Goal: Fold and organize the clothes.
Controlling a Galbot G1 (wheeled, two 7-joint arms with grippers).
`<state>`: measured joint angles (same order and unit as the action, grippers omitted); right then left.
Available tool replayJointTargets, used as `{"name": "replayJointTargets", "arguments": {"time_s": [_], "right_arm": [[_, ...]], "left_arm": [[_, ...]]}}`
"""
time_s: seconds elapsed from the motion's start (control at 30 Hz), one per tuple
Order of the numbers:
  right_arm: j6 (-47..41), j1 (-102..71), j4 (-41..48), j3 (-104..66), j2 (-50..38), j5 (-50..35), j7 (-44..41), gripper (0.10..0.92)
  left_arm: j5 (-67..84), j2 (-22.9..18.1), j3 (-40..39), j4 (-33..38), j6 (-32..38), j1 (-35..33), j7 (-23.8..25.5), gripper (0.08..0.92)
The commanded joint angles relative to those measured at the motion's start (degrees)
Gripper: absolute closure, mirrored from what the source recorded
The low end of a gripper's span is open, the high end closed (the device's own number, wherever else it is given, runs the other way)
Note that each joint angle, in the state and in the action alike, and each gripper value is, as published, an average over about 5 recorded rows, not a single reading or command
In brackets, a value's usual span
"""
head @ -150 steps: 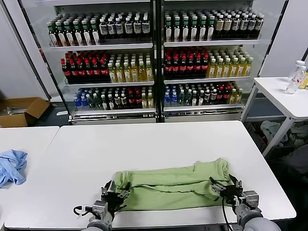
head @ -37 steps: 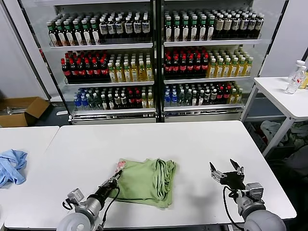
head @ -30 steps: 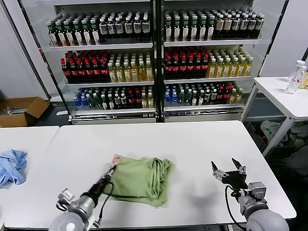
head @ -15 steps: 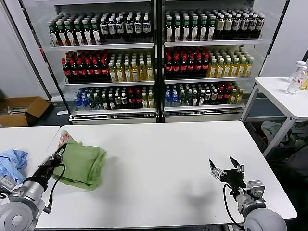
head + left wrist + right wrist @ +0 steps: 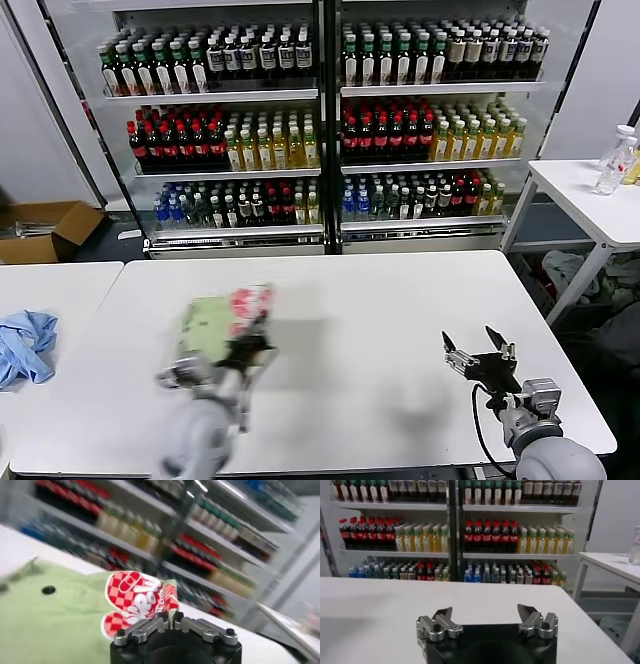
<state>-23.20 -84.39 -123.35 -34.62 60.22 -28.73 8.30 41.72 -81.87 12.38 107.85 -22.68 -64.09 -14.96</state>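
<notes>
Nearest in the head view, the right gripper hovers low over the right front part of the white table, its fingers spread wide apart with nothing between them; the right wrist view shows the same pincer released above bare tabletop. On the left side, the left arm reaches up over the table's left half, and the left gripper is clenched on the folded light green T-shirt, which hangs flat to the left of it with the red-pink and white graphic showing at its upper right. In the left wrist view the fingers are closed tight together on the shirt's edge, just beside the checkered print. Farther left, a light blue garment lies crumpled on a neighbouring white table. Beyond both tables stand drinks coolers filled with rows of bottles, and a cardboard box sits on the floor at far left.
</notes>
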Motion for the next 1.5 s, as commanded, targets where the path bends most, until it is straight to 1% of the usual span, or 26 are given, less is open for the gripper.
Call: {"name": "replayJointTargets", "arguments": {"time_s": [0.03,0.13,0.23,0.33,0.43,0.6,0.73,0.87,1.0,1.2,1.3,1.4,1.5], "right_arm": [[-0.8,-0.4,-0.2,-2.9,-0.8,-0.5,-0.5,0.203],[-0.9,0.9,0.3,-1.6,-1.5,-1.9,-0.4,0.203],[-1.6,4.9,1.4,2.4,-1.5,-3.8,0.4,0.203],[-3.1,10.3,3.4,8.3,-1.0,-5.9,1.5,0.203],[-5.2,15.2,6.8,14.3,0.4,-9.3,2.8,0.203],[-8.6,23.9,18.3,22.2,4.3,-14.4,5.8,0.203],[-10.0,30.6,25.8,26.7,7.3,-17.8,8.7,0.203],[-10.1,34.5,30.7,30.4,8.5,-18.3,11.3,0.218],[-9.9,38.0,35.1,32.1,9.0,-17.1,11.4,0.310],[-7.1,44.7,42.9,34.3,9.5,-12.2,8.5,0.484],[-5.6,47.4,45.1,34.8,9.6,-9.6,6.5,0.562],[-4.0,46.4,42.5,34.2,8.6,-4.3,3.2,0.648],[1.1,40.5,33.5,31.6,6.1,3.6,1.6,0.735]], "left_arm": [[-5.6,-12.5,-25.5,-16.5,1.9,16.9,-0.1,0.893],[-11.5,-11.6,-25.5,-14.5,2.4,15.0,1.3,0.890],[-15.2,-9.4,-24.4,-9.5,3.1,12.2,2.0,0.844],[-16.3,-5.9,-21.6,-3.4,3.0,8.8,2.9,0.759],[-15.4,-2.5,-16.3,1.9,2.9,4.8,3.4,0.672],[-12.4,2.5,-5.4,9.6,3.9,-2.1,2.8,0.525],[-11.8,5.7,1.5,13.3,5.6,-8.6,2.6,0.386],[-10.1,7.0,6.4,15.5,6.5,-14.0,2.4,0.266],[-9.1,7.3,8.5,16.9,7.2,-17.0,2.3,0.190],[-9.1,7.4,8.6,17.5,7.5,-17.7,2.2,0.178],[-9.0,7.6,8.6,17.8,7.5,-17.4,2.2,0.177],[-9.3,8.0,8.8,18.0,7.5,-17.3,2.3,0.177],[-10.3,8.6,9.1,18.5,7.7,-17.6,2.5,0.177]]}}
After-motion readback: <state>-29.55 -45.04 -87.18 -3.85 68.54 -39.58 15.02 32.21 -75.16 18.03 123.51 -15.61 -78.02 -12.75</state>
